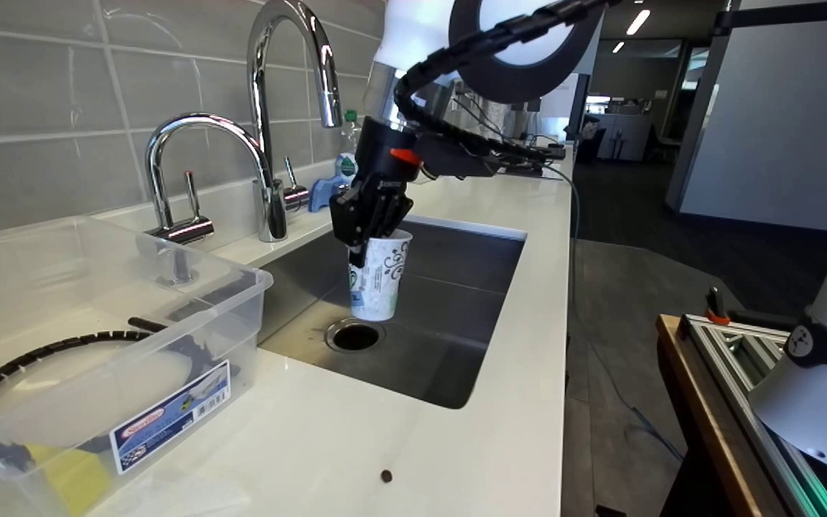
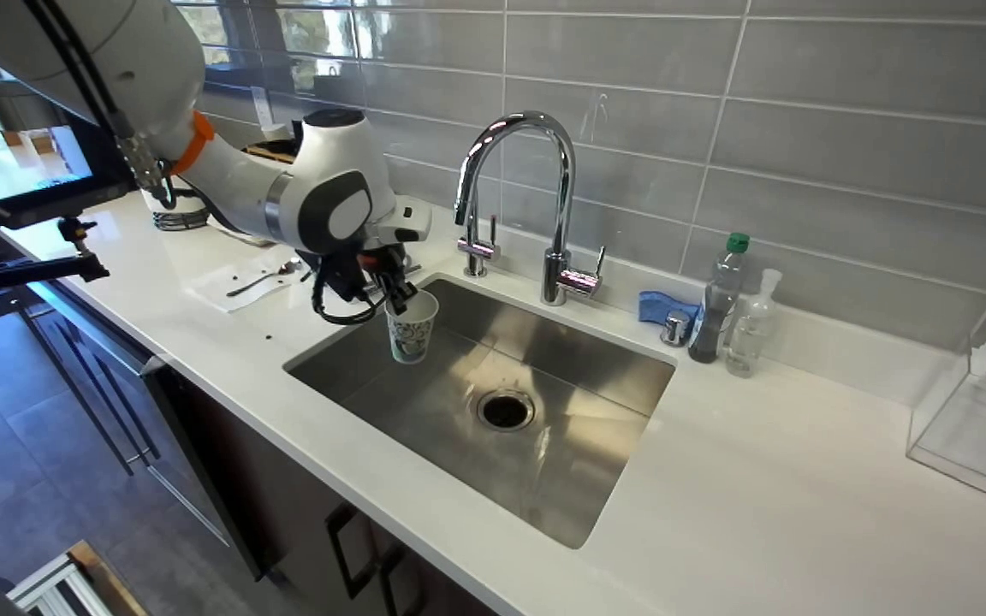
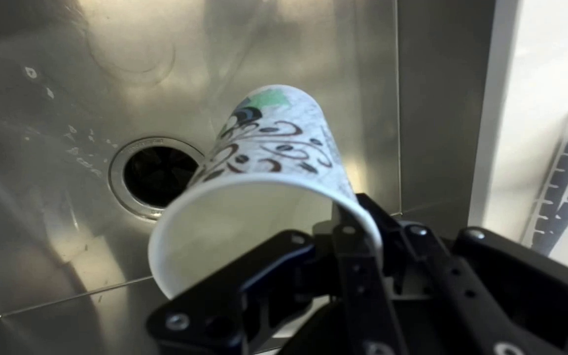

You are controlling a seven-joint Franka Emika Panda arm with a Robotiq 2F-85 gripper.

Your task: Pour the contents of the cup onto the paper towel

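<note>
My gripper (image 3: 363,222) is shut on the rim of the pale paper cup (image 3: 274,143), one finger inside the cup and one outside. The cup hangs nearly upright over the sink in both exterior views (image 1: 381,280) (image 2: 412,334), with my gripper (image 1: 360,248) at its upper edge. In the wrist view its mouth faces the camera; the visible inside is plain pale, no contents show, and my fingers cover part of it. A white sheet that looks like the paper towel (image 2: 217,282) lies on the counter left of the sink in an exterior view, a spoon (image 2: 266,275) on it.
The steel sink (image 2: 579,479) has a round drain (image 2: 506,411). Two chrome faucets (image 2: 566,171) (image 1: 205,122) stand along the wall. A clear plastic bin (image 1: 245,323) stands beside the sink. Bottles (image 2: 720,299) and a blue item (image 2: 664,306) stand behind. A dark bit (image 1: 386,476) lies on the counter.
</note>
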